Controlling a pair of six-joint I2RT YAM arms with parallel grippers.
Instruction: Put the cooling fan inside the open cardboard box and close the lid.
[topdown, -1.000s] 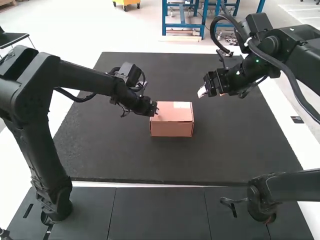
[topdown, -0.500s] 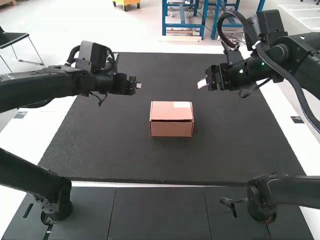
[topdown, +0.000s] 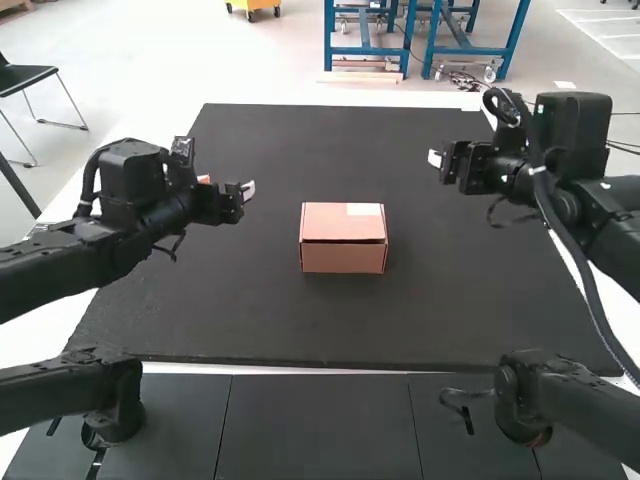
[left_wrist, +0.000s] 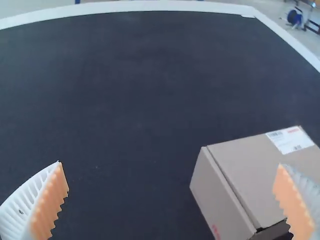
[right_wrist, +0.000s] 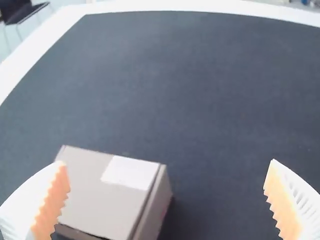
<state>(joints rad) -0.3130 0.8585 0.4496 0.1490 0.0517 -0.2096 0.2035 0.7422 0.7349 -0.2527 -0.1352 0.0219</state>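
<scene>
**Box closed at mat centre, both arms off it**

Left arm: its jaws are spread wide and hold nothing; the white ribbed fingers with orange pads sit out to the left of the box, well apart from it. Their height over the black textured mat is hard to judge from the high view.

Centre: the brown rectangular cardboard box stands square on the mat. Its lid lies flat and shut, with a white label on top at the far right corner. Its contents cannot be seen.

Right arm: its jaws are likewise spread and empty; the fingers are to the right of and beyond the box, well apart.
</scene>
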